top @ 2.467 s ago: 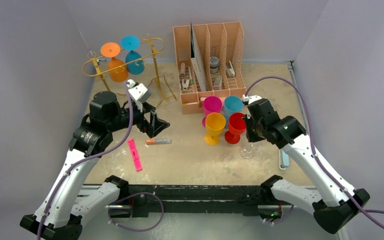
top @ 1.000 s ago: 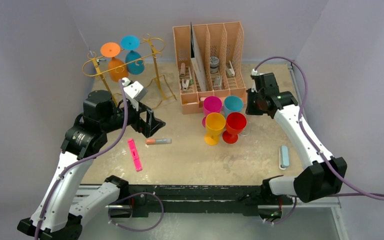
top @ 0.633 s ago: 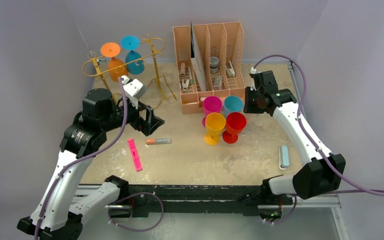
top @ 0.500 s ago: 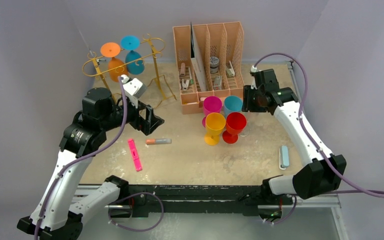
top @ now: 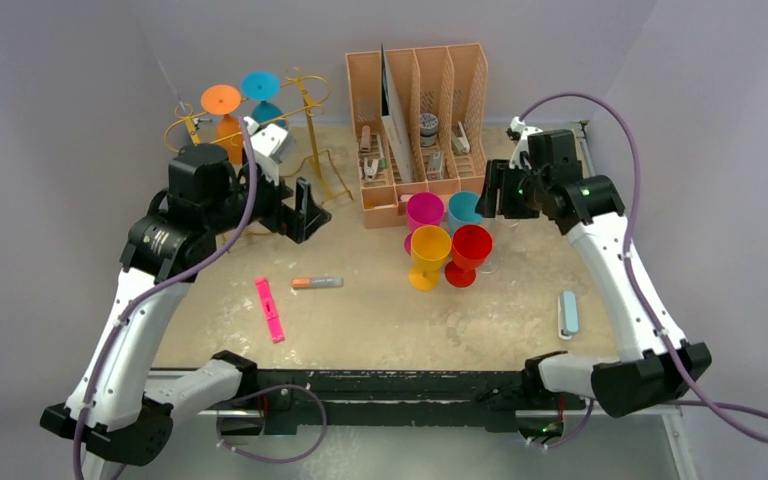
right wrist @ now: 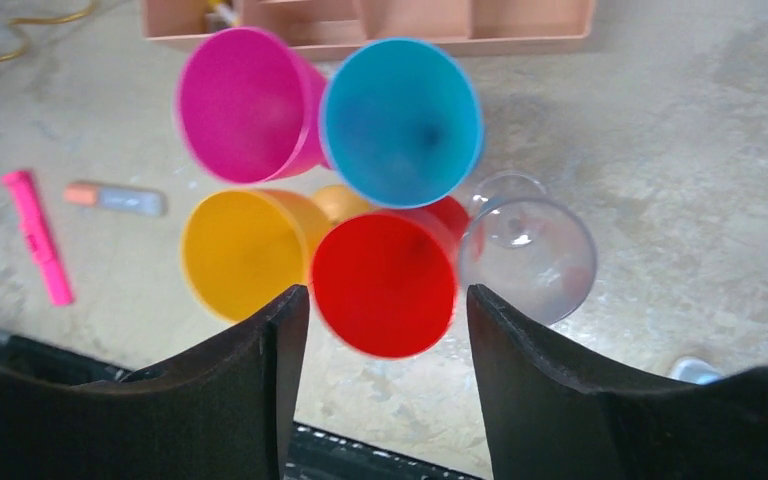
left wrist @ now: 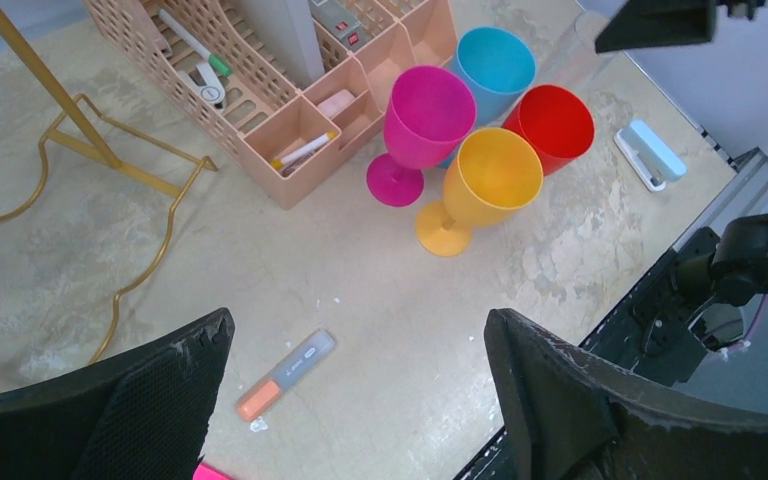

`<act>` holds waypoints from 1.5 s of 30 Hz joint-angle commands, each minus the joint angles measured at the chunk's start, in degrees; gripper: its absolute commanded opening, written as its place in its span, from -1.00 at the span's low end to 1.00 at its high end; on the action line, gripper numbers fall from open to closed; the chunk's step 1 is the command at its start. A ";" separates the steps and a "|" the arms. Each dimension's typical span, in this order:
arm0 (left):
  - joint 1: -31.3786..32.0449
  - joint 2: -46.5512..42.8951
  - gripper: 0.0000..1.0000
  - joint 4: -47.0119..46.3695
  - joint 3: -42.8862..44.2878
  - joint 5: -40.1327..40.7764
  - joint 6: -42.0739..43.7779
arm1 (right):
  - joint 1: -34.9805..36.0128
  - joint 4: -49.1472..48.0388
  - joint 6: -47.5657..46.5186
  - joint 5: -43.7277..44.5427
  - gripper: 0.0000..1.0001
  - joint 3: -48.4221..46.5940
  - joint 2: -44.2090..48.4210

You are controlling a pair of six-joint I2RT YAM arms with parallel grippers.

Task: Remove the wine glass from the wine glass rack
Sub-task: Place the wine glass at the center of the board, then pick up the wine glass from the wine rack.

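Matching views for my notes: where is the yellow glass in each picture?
Top external: yellow glass at centre.
Left wrist: yellow glass upper right of centre.
Right wrist: yellow glass lower left.
Shared landmark: organiser, beyond it in every view.

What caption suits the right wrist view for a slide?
Right gripper, open, over the pink glass, blue glass, yellow glass, red glass and clear glass.

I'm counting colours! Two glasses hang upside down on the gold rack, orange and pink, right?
No. In the top view the wine glass rack holds an orange wine glass and a blue wine glass, not a pink one.
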State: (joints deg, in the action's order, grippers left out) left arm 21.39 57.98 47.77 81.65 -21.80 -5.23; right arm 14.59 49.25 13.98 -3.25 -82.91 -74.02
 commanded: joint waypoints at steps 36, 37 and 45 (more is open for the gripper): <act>-32.36 33.89 0.83 -2.55 39.01 -4.92 -7.27 | -0.09 -23.37 16.74 -41.48 0.49 12.37 13.96; -32.65 34.17 0.83 -2.96 39.32 -4.40 -6.79 | -0.09 -23.24 17.00 -41.49 0.49 12.20 13.79; -33.36 37.55 0.83 -4.69 41.14 -1.55 -4.21 | -0.09 -22.07 17.77 -41.30 0.50 11.48 13.20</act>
State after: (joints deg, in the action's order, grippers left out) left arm -11.31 93.82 46.30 120.62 -25.17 -11.38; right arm 14.57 27.75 30.96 -43.09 -69.49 -60.93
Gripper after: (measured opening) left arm 0.915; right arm 0.747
